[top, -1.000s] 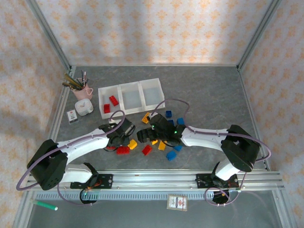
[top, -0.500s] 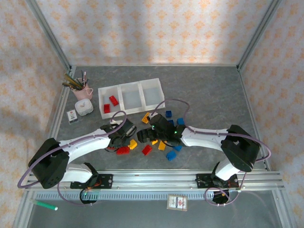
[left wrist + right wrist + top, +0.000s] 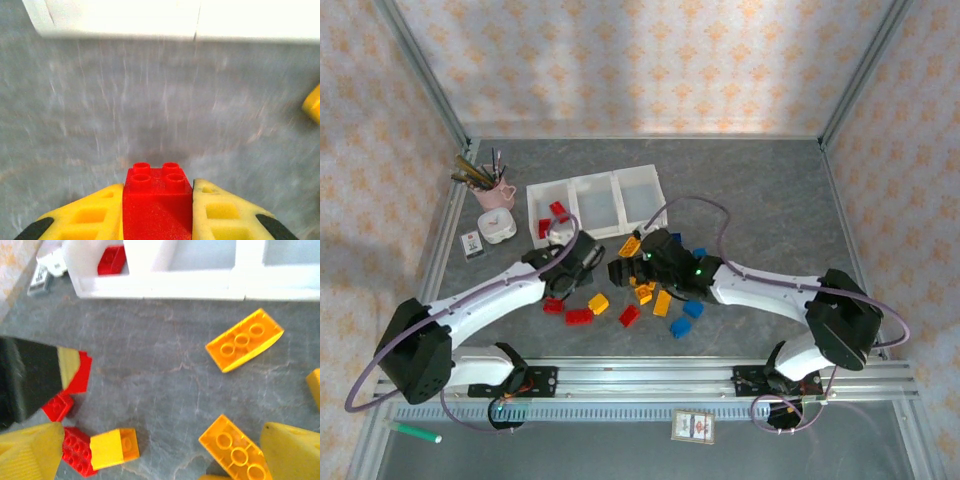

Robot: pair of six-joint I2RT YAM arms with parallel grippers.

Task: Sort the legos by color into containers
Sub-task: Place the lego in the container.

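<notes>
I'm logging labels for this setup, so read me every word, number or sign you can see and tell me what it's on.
No text is legible.
Card at the near edge: print too small to read.
Small black-and-white box: markings too small to read.
White dial beside it: face marks too small to read.

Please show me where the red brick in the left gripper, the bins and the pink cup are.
red brick (image 3: 157, 205): left wrist view, on its front face below the studs.
bins (image 3: 592, 177): top view, on the middle bin's back rim.
pink cup (image 3: 505, 195): top view, on its side wall.
</notes>
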